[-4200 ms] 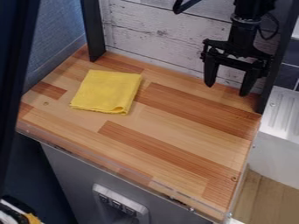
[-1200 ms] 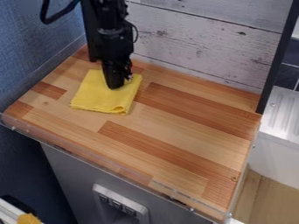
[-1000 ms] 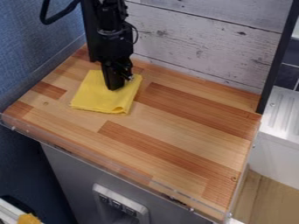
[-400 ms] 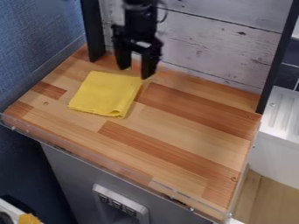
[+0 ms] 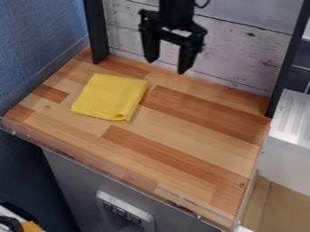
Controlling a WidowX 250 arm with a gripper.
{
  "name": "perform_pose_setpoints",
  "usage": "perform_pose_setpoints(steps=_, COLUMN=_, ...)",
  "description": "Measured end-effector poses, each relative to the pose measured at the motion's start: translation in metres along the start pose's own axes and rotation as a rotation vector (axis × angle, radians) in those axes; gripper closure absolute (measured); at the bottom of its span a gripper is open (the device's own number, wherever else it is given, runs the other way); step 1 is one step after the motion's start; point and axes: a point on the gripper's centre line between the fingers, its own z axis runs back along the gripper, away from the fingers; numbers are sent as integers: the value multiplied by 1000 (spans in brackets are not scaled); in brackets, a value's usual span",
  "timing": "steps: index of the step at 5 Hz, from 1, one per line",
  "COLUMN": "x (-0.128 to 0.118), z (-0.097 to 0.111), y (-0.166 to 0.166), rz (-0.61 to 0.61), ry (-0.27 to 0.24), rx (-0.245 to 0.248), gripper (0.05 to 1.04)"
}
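pincer [image 5: 167, 67] | up off yellow cloth [image 5: 110, 97] — spread open | cloth — slightly shifted

A wooden countertop [image 5: 176, 140] in light and reddish-brown strips sits above a grey cabinet front [image 5: 176, 217]. Whitewashed wooden planks [image 5: 242, 54] form the back wall between two dark uprights, with a textured blue surface [image 5: 42, 36] at left. On the right are dark tiles [image 5: 297, 77], a white ribbed unit [image 5: 293, 118] and pale wood flooring [image 5: 278, 204].

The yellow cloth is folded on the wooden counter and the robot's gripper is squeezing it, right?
Not quite: in the camera view, the gripper hangs open, apart from the yellow cloth. The cloth is folded on the wooden counter.
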Motion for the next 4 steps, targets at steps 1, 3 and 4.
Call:
perform_pose_setpoints(steps=1, x=-2, z=8, y=-18, rz=27, ry=6, rx=0, gripper=85)
perform_pose_setpoints(steps=3, x=1, z=17, y=-36, rz=77, ry=4, rx=-34, gripper=86)
perform_pose_setpoints(steps=4, x=2, z=20, y=-41, rz=96, ry=1, rx=-51, gripper=85)
